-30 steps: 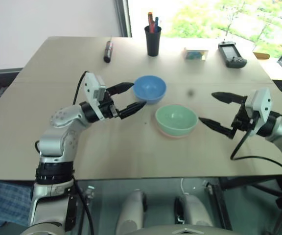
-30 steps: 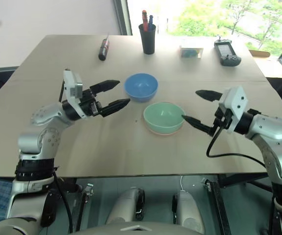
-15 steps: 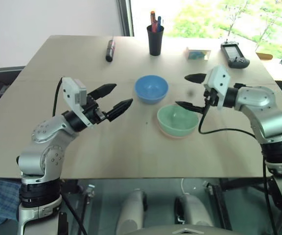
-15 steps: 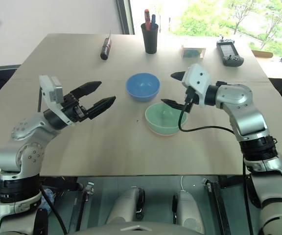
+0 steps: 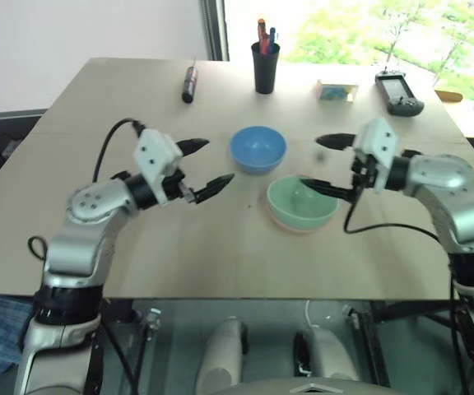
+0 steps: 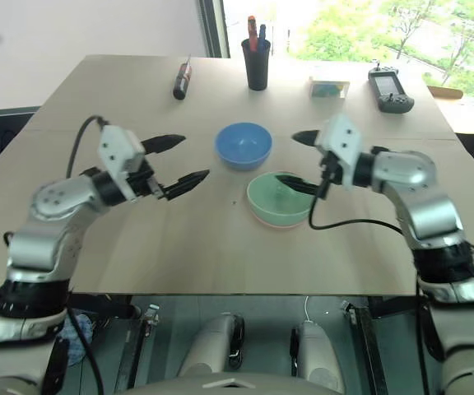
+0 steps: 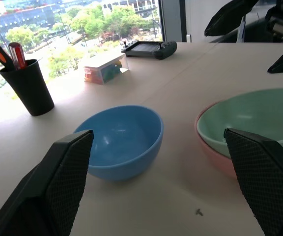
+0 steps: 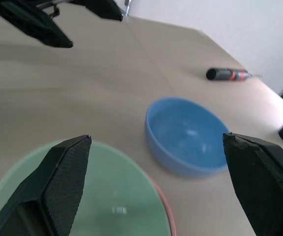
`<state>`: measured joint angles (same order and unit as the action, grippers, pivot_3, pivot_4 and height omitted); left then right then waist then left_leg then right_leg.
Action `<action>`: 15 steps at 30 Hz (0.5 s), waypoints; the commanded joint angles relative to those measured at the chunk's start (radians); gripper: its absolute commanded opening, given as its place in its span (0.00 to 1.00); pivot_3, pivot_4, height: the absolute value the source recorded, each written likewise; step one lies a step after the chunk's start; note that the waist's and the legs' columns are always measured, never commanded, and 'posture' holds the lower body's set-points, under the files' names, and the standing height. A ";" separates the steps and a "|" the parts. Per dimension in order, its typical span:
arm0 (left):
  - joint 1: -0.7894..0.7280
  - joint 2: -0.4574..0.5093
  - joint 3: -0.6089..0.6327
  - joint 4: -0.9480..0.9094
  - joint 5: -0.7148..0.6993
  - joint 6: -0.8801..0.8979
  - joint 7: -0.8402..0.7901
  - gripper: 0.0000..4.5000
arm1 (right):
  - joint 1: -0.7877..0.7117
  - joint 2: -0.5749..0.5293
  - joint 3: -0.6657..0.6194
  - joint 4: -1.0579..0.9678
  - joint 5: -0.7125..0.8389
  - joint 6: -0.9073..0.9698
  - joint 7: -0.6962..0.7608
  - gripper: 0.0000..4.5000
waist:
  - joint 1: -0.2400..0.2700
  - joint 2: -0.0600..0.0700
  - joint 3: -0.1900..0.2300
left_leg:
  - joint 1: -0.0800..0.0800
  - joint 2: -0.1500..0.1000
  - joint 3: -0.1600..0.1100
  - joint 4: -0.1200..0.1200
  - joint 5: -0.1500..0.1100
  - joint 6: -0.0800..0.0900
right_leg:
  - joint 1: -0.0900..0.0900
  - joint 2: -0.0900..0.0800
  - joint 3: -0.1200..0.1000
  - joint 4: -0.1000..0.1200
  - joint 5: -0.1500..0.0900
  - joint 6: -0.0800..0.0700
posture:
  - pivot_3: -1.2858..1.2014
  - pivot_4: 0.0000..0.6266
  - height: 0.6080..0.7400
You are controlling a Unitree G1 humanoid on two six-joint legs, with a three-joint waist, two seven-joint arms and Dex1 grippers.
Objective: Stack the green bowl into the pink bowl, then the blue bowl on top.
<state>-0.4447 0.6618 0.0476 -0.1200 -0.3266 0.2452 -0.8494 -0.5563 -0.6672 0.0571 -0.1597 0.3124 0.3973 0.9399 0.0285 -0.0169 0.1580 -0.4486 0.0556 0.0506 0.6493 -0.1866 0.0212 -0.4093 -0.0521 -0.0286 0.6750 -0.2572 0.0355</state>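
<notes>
From the head cameras, a green bowl is sitting nested inside a pink bowl, whose rim is showing as a thin edge beneath it, so the first stacking step looks done. A blue bowl is standing alone on the table, just behind and to the left of the pair, apart from them. The left gripper is hovering left of the blue bowl with its fingers spread and empty, pointing toward it. The right gripper is hanging over the green bowl's far rim, also spread and empty, likely drawing back from the blue bowl.

From the left wrist camera, the blue bowl is lying ahead between the two released fingers, not touched. The stacked green bowl and pink bowl are lying beside it.

From the right wrist camera, the blue bowl is lying ahead between the parted fingers, with the green bowl directly below.
</notes>
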 commanded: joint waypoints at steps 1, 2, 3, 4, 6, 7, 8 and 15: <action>-0.098 -0.013 -0.072 0.119 0.116 -0.149 -0.013 1.00 | 0.080 -0.060 -0.110 -0.134 0.048 0.088 -0.038 1.00 | -0.002 0.000 0.000 | 0.000 0.000 0.000 0.000 0.000 0.000 | 0.000 0.000 0.000 0.000 0.000 0.000 | 0.52 0.24 1.00; -0.127 -0.022 -0.089 0.157 0.140 -0.178 -0.013 1.00 | 0.111 -0.074 -0.137 -0.172 0.065 0.124 -0.051 1.00 | -0.004 0.000 0.000 | 0.000 0.000 0.000 0.000 0.000 0.000 | 0.000 0.000 0.000 0.000 0.000 0.000 | 0.52 0.24 1.00; -0.156 -0.033 -0.101 0.199 0.162 -0.210 -0.007 1.00 | 0.139 -0.088 -0.165 -0.209 0.084 0.169 -0.068 1.00 | -0.004 0.000 0.000 | 0.000 0.000 0.000 -0.001 0.000 0.000 | 0.000 0.000 0.000 0.000 0.000 0.000 | 0.52 0.24 1.00; -0.189 -0.044 -0.118 0.246 0.186 -0.245 -0.008 1.00 | 0.170 -0.102 -0.201 -0.251 0.112 0.217 -0.081 1.00 | -0.006 0.000 0.000 | 0.000 0.000 0.000 -0.001 0.000 0.000 | 0.000 0.001 0.000 0.000 0.000 0.000 | 0.52 0.24 1.00; -0.242 -0.056 -0.147 0.333 0.231 -0.318 -0.018 1.00 | 0.217 -0.122 -0.257 -0.320 0.159 0.294 -0.103 1.00 | -0.010 0.000 0.000 | 0.000 0.000 0.000 -0.001 0.000 0.000 | -0.001 0.001 0.000 0.000 0.000 0.000 | 0.52 0.24 1.00; -0.271 -0.059 -0.165 0.383 0.257 -0.361 -0.025 1.00 | 0.240 -0.132 -0.284 -0.355 0.182 0.332 -0.115 1.00 | -0.013 0.000 0.000 | 0.000 0.000 0.000 -0.001 0.000 0.000 | -0.001 0.001 0.000 0.000 0.000 0.000 | 0.52 0.24 1.00; -0.301 -0.062 -0.185 0.439 0.286 -0.405 -0.032 1.00 | 0.262 -0.138 -0.312 -0.390 0.208 0.371 -0.130 1.00 | -0.014 0.000 0.000 | 0.000 0.000 0.000 -0.001 0.000 0.000 | -0.001 0.001 0.000 0.000 0.000 0.000 | 0.52 0.24 1.00; -0.496 -0.096 -0.291 0.763 0.438 -0.541 -0.055 1.00 | 0.331 -0.134 -0.450 -0.529 0.346 0.527 -0.246 1.00 | -0.014 -0.001 0.001 | 0.000 0.000 0.000 -0.001 0.000 0.000 | -0.001 0.001 0.000 0.000 0.000 0.000 | 0.52 0.24 1.00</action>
<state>-0.8902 0.5693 -0.2329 0.5912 0.0795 -0.2608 -0.9007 -0.2328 -0.7924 -0.3390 -0.6406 0.6345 0.9089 0.7231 0.0146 -0.0182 0.1591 -0.4491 0.0560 0.0503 0.6481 -0.1867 0.0214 -0.4099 -0.0511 -0.0282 0.6746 -0.2574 0.0359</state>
